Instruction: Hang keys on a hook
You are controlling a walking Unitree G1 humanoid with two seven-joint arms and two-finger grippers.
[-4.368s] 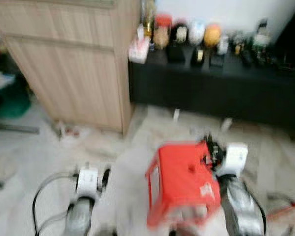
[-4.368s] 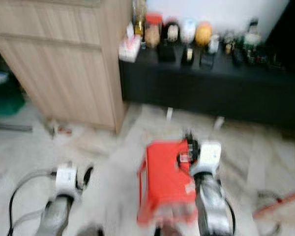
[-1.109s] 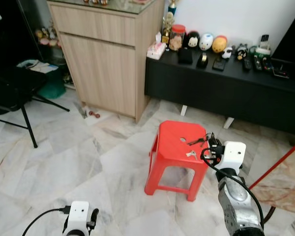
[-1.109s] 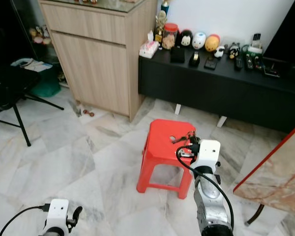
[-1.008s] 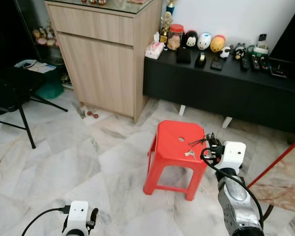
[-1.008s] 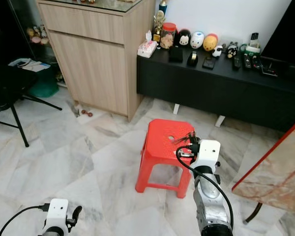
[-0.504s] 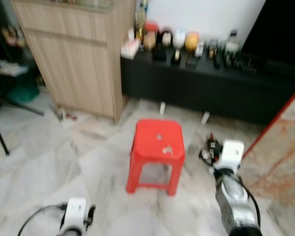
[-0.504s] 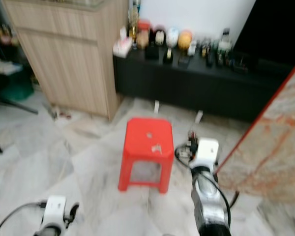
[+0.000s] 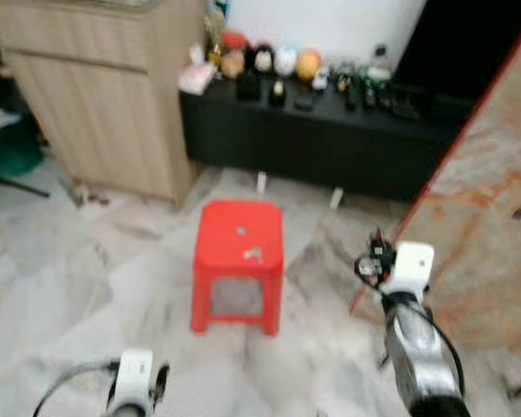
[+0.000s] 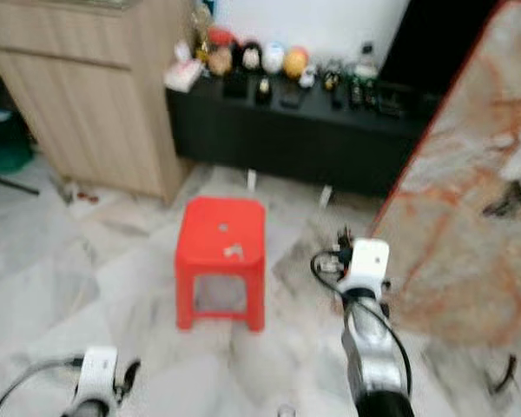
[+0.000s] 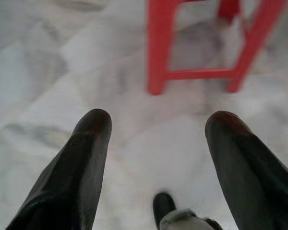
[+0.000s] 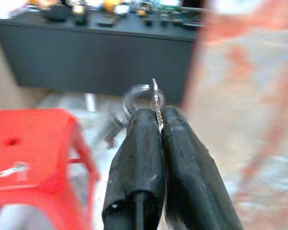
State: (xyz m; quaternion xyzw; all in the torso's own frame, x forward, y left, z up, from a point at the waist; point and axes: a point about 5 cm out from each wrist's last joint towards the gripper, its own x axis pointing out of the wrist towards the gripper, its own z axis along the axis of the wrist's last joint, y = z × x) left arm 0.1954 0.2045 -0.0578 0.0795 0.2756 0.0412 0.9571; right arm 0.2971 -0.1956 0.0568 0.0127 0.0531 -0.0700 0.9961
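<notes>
1. The silver keys on a metal ring (image 12: 146, 98) sit pinched between the tips of the right pincer (image 12: 157, 120); the ring and one toothed blade stick out just past the fingertips.
2. That right pincer's two black fingers (image 12: 137, 158) are pressed together, clamped on the keys. In the head views the right pincer (image 9: 375, 258) is held up at about 4 o'clock of the frame, ahead of its white wrist block.
3. At about 9 o'clock from the right pincer, near but apart, stands a red plastic stool (image 9: 238, 261) on the pale marble floor (image 9: 87, 295). A small silvery item (image 9: 253, 254) lies on its seat; blur hides what it is.
4. At 3 o'clock from the right pincer rises a reddish-veined marble slab with a red edge (image 9: 491, 217).
5. Beyond the stool, at 12 o'clock, runs a low black worktop (image 9: 330, 130) carrying small figurines and gadgets, with a light wooden cabinet (image 9: 95, 87) at its 9 o'clock.
6. The left pincer (image 11: 156, 124) hangs low, its fingers (image 11: 86, 158) spread wide apart over the floor, facing the stool's legs.
</notes>
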